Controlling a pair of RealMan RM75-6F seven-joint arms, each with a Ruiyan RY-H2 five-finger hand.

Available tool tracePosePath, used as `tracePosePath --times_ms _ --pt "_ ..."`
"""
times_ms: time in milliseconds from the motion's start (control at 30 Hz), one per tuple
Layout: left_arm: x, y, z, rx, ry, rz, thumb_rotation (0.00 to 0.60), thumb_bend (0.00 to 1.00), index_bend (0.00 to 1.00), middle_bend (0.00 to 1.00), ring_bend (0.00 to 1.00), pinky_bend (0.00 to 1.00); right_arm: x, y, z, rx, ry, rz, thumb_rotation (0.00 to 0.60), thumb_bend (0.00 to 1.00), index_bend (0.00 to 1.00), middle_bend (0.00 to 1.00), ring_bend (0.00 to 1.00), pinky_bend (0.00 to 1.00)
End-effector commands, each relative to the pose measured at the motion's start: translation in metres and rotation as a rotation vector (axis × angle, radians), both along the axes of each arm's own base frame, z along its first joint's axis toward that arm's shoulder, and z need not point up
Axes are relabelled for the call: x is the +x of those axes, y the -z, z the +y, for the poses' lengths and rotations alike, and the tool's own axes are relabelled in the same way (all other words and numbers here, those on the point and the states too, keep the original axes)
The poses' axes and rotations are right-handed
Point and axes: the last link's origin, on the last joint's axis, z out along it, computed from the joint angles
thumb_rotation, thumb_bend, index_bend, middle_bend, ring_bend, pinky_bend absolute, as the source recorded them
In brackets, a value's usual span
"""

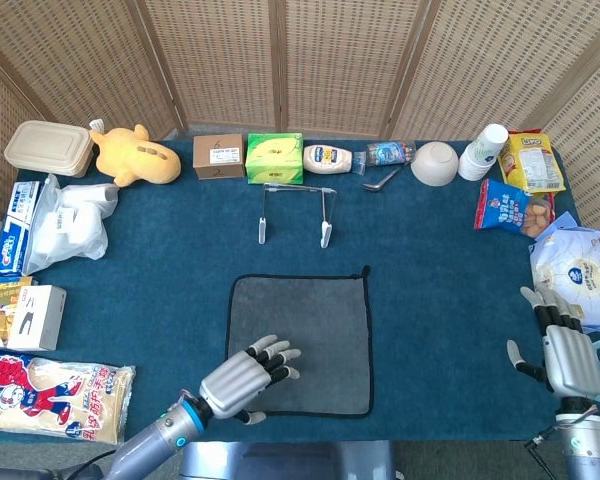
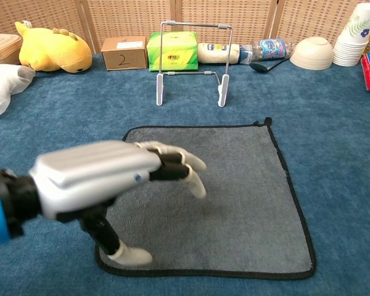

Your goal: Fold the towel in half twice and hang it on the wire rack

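The towel (image 1: 300, 343) lies flat and unfolded near the worktop's (image 1: 180, 270) front edge, so the first fold is not yet made. The left hand (image 1: 242, 378) hovers over its front-left corner, fingers spread, holding nothing. The right hand (image 1: 562, 355) waits near the right edge, fingers apart and empty. Next, I judge, comes pinching that hem. Bare cloth lies between the towel and the wire rack (image 1: 295, 212), toward the back edge.

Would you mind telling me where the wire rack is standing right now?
In the head view, the wire rack stands upright near the table's middle, just behind the flat grey towel and in front of the green tissue box.
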Motion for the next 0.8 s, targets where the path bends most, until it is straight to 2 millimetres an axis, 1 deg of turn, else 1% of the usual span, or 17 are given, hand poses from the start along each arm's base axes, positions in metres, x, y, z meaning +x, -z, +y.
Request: tracePosePath --times_ms 33,400,800 --pt "0.003 0.012 -0.003 -0.015 0.011 0.018 0.600 0.28 0.22 0.09 0.00 0.00 -0.002 -0.001 0.001 0.001 0.005 0.000 0.600 0.38 0.09 0.03 0.00 0.00" --pt "0.018 0.042 -0.011 -0.025 -0.003 0.016 0.600 0.28 0.20 0.08 0.00 0.00 -0.006 -0.004 0.002 -0.006 0.012 0.001 0.600 0.38 0.09 0.03 0.00 0.00" --pt "0.023 0.062 -0.011 0.009 0.016 0.044 0.600 0.28 0.20 0.08 0.00 0.00 -0.011 -0.009 0.006 -0.014 0.029 0.006 0.600 0.38 0.09 0.03 0.00 0.00"
